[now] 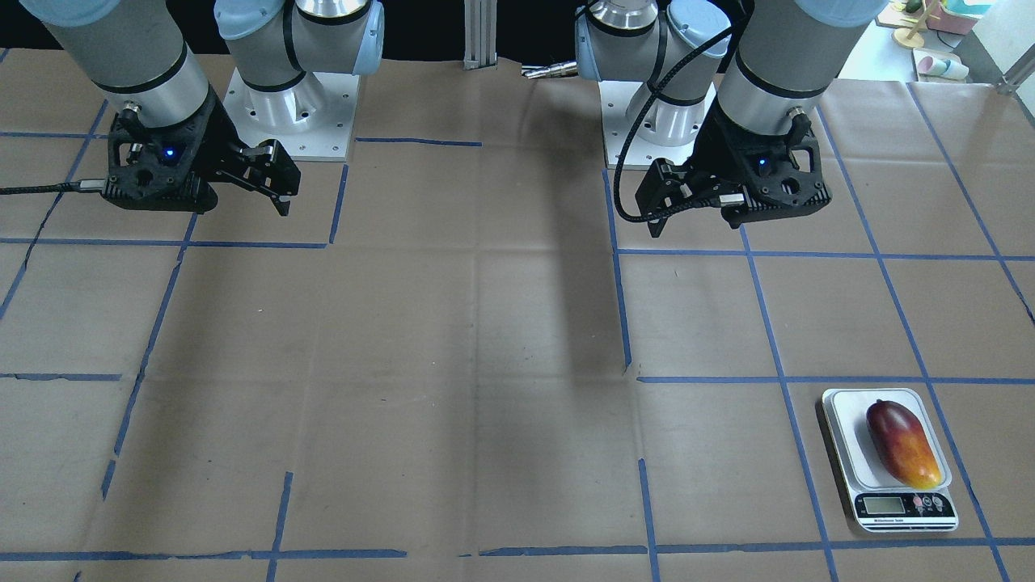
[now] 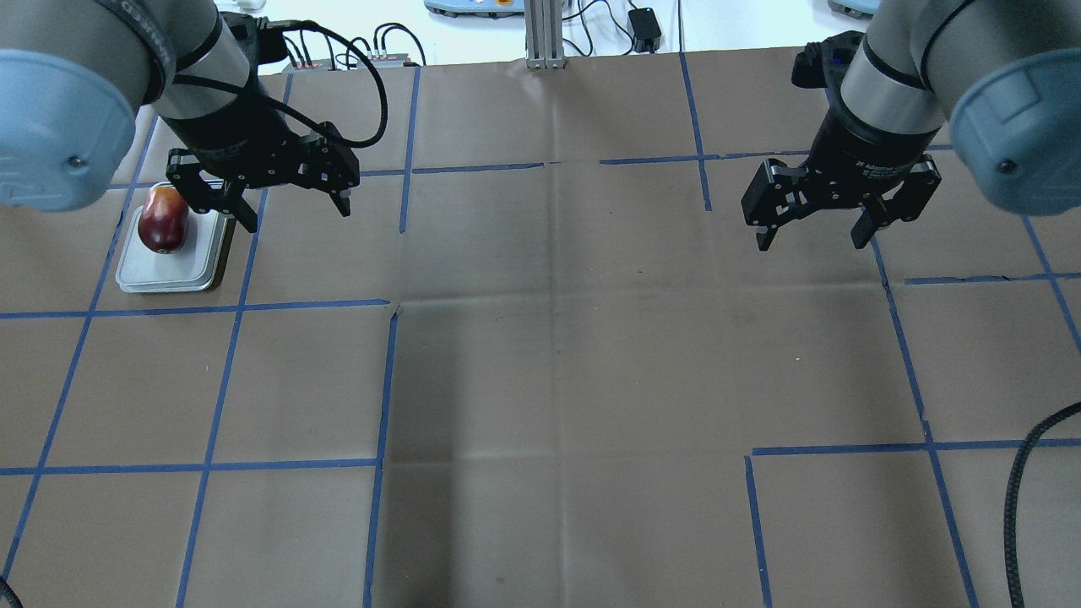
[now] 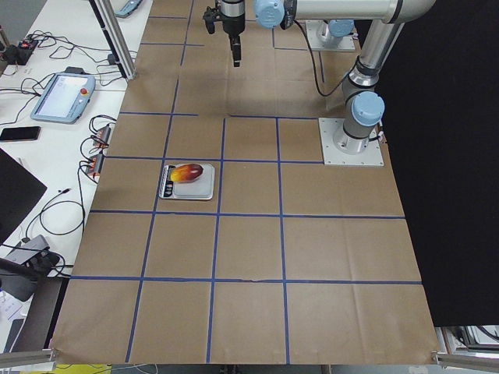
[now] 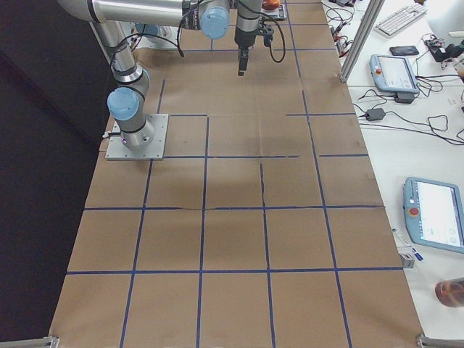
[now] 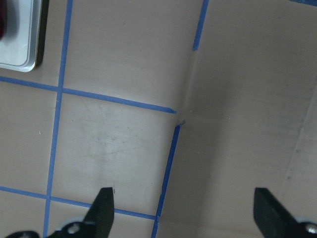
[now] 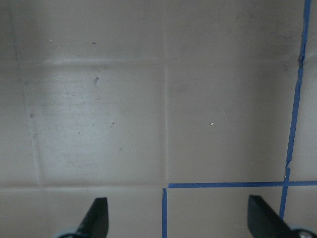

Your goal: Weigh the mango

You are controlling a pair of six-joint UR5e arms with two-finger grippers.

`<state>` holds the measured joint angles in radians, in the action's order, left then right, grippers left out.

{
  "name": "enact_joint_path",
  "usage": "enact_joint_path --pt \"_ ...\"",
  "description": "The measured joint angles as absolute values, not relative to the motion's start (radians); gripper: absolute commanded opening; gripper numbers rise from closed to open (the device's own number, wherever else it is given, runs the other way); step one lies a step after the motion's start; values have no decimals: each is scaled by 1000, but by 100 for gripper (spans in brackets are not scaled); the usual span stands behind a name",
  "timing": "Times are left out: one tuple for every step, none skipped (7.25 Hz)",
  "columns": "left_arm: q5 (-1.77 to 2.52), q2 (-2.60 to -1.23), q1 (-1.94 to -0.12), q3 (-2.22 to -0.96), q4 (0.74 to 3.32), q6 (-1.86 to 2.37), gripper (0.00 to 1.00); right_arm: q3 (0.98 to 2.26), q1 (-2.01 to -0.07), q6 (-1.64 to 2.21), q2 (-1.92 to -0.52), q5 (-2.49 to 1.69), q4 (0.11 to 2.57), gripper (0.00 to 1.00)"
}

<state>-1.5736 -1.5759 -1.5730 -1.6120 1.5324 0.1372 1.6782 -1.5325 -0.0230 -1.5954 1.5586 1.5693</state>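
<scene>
One mango [image 2: 163, 221] lies lengthwise on the platform of a white kitchen scale [image 2: 165, 275] at the left side of the paper-covered table [image 2: 540, 380], its dark red end toward the robot. Next to it the left gripper [image 2: 298, 218] hangs raised, apart from the scale, fingers spread wide. Far right, the right gripper [image 2: 810, 243] hangs above the paper, fingers equally spread.

Mango [image 1: 903, 443]: one, elongated oval, glossy skin. Dark red at the end nearer the robot, fading to orange-yellow. Lies on its side, lengthwise on the platform of the white scale [image 1: 845, 428], yellow tip apparently just short of the display.
</scene>
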Motion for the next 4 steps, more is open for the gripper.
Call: enact_joint_path --pt "-1574 -1563 -1572 -1628 1516 113 100 1678 -1532 -23 -1595 1559 1569 100" --pt "-1574 -1562 -1572 -1632 1504 96 100 1678 -1532 -23 -1595 1559 1569 100" --pt "-1574 -1565 -1571 -1631 1499 87 100 1678 -1532 -23 -1595 1559 1569 100" --pt "-1574 -1567 -1571 -1631 1497 80 100 1678 -1532 -23 -1595 1559 1569 100"
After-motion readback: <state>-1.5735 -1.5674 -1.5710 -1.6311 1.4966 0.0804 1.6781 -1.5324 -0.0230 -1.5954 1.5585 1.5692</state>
